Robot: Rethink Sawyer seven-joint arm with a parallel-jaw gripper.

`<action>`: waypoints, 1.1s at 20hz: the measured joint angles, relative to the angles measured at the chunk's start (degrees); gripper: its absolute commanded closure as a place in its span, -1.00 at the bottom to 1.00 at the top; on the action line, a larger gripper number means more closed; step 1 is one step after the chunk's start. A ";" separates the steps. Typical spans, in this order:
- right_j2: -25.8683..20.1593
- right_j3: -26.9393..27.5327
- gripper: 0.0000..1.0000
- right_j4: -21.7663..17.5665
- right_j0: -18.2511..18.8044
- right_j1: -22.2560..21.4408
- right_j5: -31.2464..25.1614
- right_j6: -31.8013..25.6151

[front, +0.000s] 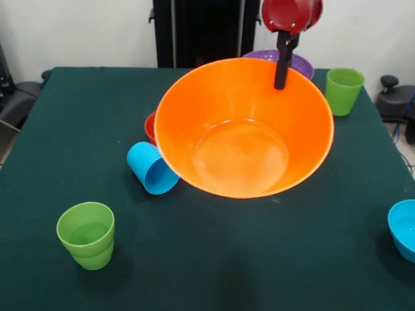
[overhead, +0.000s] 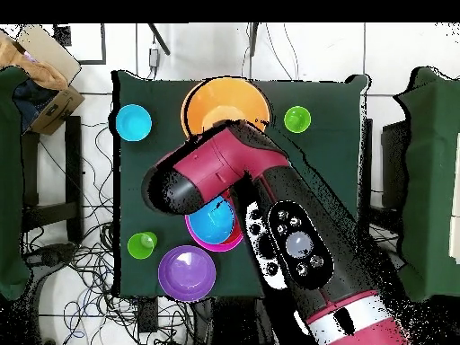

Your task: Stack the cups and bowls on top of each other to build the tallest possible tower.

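Note:
A large orange bowl hangs tilted with its mouth toward the front camera. My gripper is shut on its far rim; one black finger shows inside the wall, the other is hidden behind it. A sky blue cup lies on its side against the bowl's lower left, beside a red-orange bowl. Green cups stand upright front left and back right. Overhead, a blue bowl sits in a pink bowl, partly under the arm.
A purple bowl sits behind the orange one, near the back edge. Another blue bowl is at the front right edge of the green table. Chairs and cables surround the table.

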State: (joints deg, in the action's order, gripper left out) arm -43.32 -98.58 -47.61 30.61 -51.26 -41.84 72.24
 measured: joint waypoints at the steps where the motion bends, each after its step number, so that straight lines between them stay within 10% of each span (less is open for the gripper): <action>1: 0.00 0.01 1.00 -0.71 0.05 0.48 0.01 0.00; 22: -4.54 2.89 1.00 0.26 8.54 1.28 -7.75 -10.54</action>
State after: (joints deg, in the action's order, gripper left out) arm -47.86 -95.69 -47.35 39.15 -49.98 -49.59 61.71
